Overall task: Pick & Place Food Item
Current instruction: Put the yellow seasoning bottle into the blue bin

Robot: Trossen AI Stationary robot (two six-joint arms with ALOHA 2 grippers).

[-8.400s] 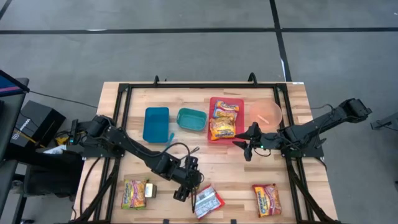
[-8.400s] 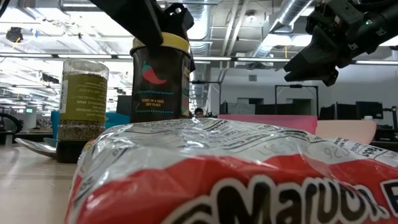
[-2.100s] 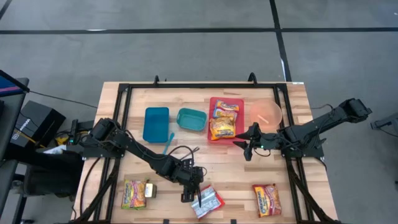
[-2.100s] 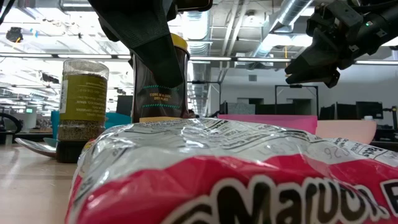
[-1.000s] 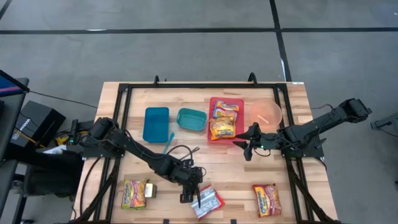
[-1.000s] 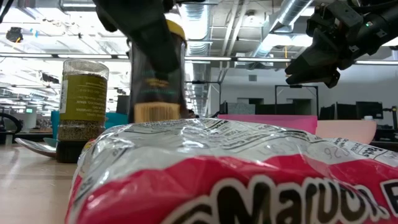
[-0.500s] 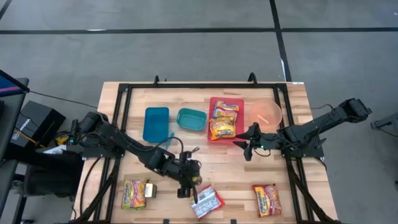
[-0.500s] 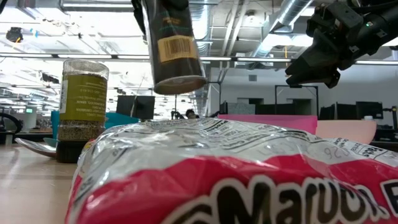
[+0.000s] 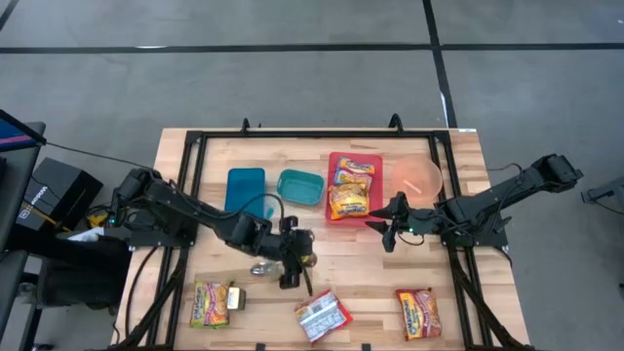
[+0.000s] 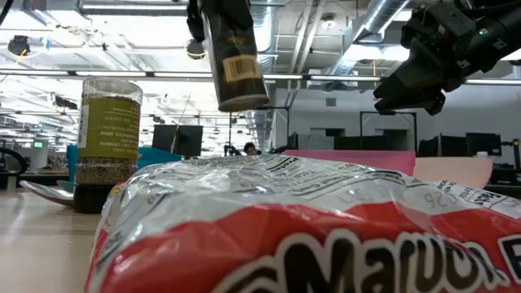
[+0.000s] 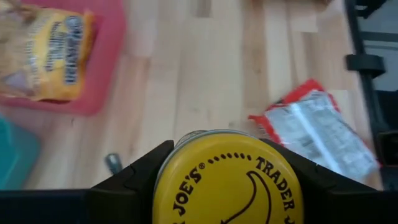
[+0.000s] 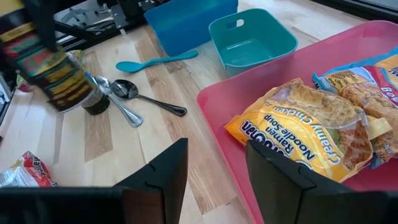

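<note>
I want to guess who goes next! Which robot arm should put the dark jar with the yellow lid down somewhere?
The left. Its left gripper already holds the dark jar with the yellow lid above the wooden table. The right gripper waits open and empty beside the red tray.

My worktop (image 9: 458,156) is pale, matt wooden planking. The spice jar (image 10: 234,55) in my left tool (image 9: 295,261) has a glossy yellow plastic lid (image 11: 227,186). The noodle packets (image 9: 324,316) are crinkled shiny foil; the spoons (image 12: 146,101) are polished metal; the tray (image 12: 292,81) is smooth plastic.
</note>
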